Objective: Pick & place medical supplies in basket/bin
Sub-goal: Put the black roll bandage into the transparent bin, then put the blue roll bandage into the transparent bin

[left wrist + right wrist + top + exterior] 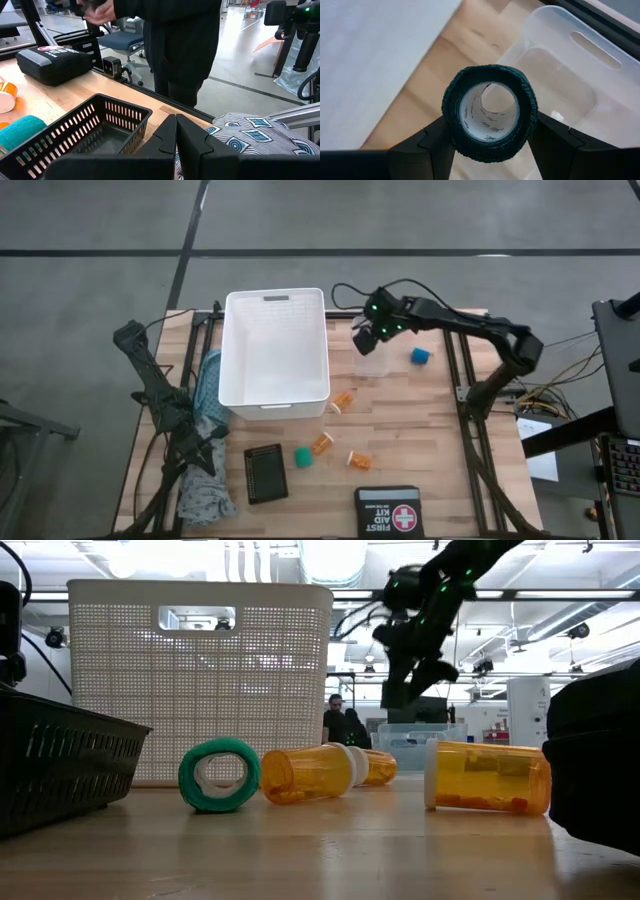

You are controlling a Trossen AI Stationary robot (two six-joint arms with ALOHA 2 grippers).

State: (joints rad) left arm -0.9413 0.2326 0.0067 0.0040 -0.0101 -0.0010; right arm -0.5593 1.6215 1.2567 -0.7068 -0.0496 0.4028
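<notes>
Clamping fuzzy dark wrap roll (pixel 490 119), hollow white core: right gripper (pixel 490 131) over clear plastic tub (pixel 570 65); left gripper (pixel 176 145) closed, empty.

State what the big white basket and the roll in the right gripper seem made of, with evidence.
White basket: apparently matte moulded plastic, its walls evenly perforated. Dark roll, clamped in the right gripper: seemingly fuzzy fabric wrap wound on a printed white core, perhaps card.

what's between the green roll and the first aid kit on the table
In the high view, two orange pill bottles lie between the green roll and the first aid kit.
</notes>
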